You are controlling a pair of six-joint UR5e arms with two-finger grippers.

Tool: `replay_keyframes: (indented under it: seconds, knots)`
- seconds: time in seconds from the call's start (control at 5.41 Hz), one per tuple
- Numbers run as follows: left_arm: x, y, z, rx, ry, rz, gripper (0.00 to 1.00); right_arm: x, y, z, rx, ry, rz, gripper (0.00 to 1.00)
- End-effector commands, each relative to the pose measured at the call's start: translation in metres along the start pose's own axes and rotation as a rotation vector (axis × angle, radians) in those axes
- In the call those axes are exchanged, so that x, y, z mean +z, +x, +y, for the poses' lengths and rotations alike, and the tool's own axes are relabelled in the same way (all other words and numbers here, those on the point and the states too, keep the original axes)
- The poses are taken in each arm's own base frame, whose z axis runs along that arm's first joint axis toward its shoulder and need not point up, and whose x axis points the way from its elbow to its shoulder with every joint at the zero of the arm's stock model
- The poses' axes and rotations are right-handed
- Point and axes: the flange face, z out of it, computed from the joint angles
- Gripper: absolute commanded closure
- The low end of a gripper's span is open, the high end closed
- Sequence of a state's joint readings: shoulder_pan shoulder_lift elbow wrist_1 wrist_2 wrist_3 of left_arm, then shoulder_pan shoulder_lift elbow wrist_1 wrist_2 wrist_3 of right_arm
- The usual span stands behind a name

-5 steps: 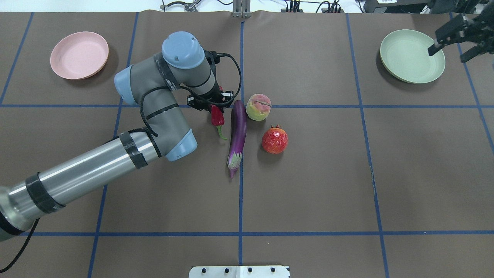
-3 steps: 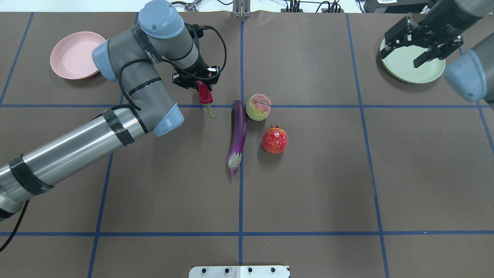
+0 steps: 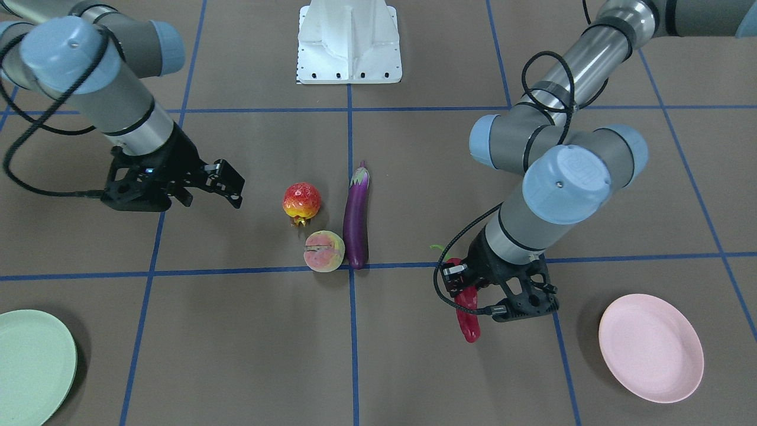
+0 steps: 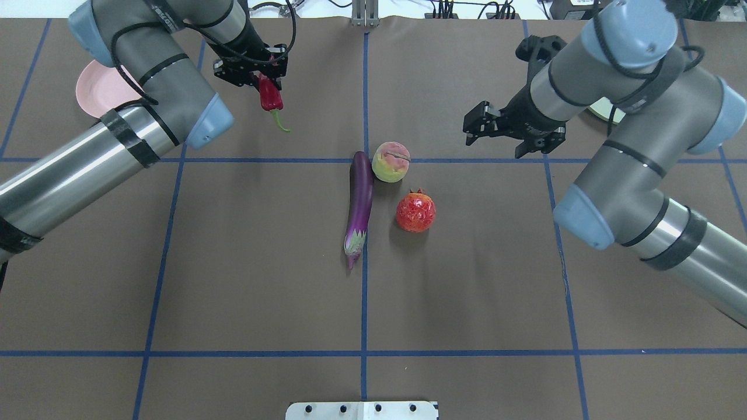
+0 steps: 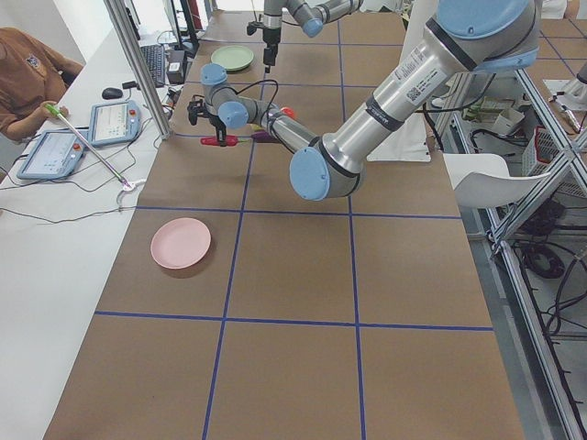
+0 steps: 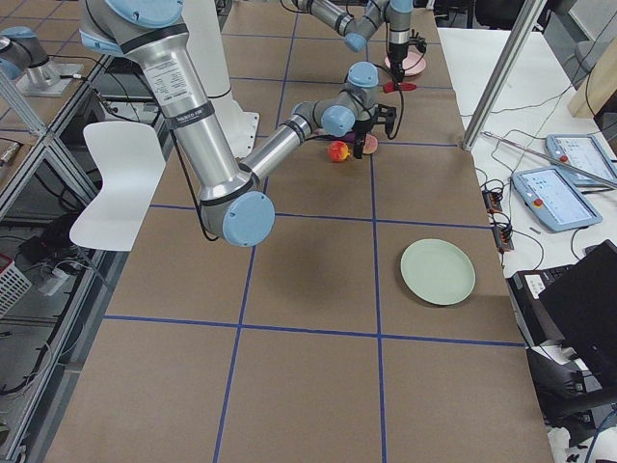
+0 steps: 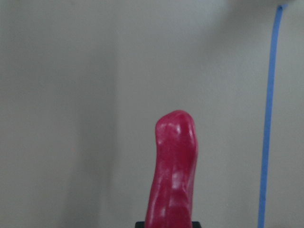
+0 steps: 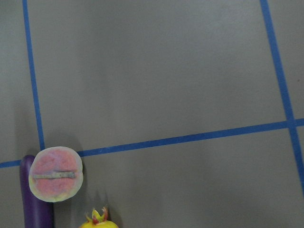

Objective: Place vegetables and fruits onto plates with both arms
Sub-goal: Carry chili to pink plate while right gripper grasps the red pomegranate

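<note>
The left pincer gripped the chili aloft; next it likely needed carrying over the pink plate. The right pincer hung open near the peach.

Pink plate partly behind left arm; green plate edge-cropped.

Overhead: high, from behind the base, looking forward and down on the table.
Front: across the table, facing the base, steeply down.
Side views: far off, along the table from each end.
Left wrist: close on the chili.
Right wrist: above the peach, which the overhead also shows.
</note>
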State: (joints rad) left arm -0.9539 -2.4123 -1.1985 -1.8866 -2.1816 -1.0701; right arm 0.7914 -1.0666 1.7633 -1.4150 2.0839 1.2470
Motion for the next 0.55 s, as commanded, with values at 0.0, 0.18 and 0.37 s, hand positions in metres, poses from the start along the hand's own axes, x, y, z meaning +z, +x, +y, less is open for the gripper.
replay_keyframes:
  seconds: [0.0, 0.18, 0.37]
  knots:
    - [-0.027, -0.083, -0.046, 0.041, 0.037, -0.057, 1.0, 0.05, -0.066, 0.024, 0.01, -0.005, 0.027, 0.0]
    - [-0.04, -0.105, -0.061, 0.059, 0.038, -0.092, 1.0, 0.067, -0.077, 0.027, 0.004, -0.008, 0.046, 0.0]
    - [-0.053, -0.119, -0.073, 0.069, 0.042, -0.112, 1.0, 0.075, -0.079, 0.037, -0.004, -0.02, 0.054, 0.0]
